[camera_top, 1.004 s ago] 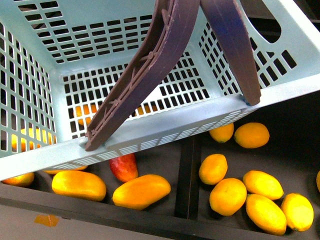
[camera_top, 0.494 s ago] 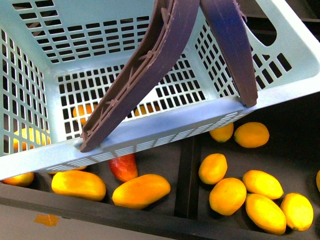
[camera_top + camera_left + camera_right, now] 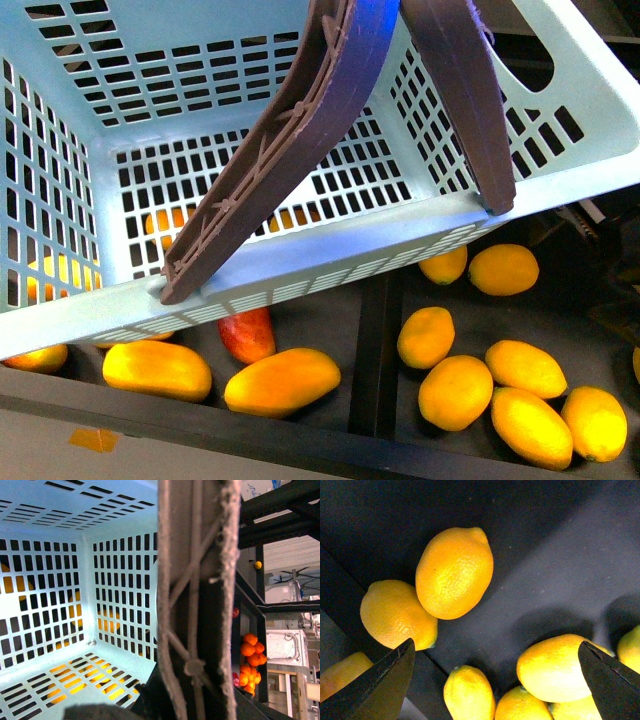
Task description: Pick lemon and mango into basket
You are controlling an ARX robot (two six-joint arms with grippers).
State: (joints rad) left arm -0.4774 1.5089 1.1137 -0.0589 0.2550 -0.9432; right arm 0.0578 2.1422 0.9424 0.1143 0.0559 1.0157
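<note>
Hanging tilted over the dark tray (image 3: 370,320), the light turquoise slotted plastic basket (image 3: 300,265) has hardly moved. Below it we see a long smooth yellow mango (image 3: 282,381) on the left and a plump yellow-orange lemon (image 3: 426,337) on the right. The right wrist view and the overhead view show the right gripper (image 3: 495,647), its fingers (image 3: 380,685) spread wide over bumpy lemons. The left gripper (image 3: 165,700) is closed on the brown ribbed handle (image 3: 197,580).

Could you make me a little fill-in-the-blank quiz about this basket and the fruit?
The basket has ___ brown handles.
Between two yellow mangoes lies a smaller mango coloured dark ___.
The right gripper hangs ___ over the lemons, gripping nothing.
Missing words: two; red; open.
</note>
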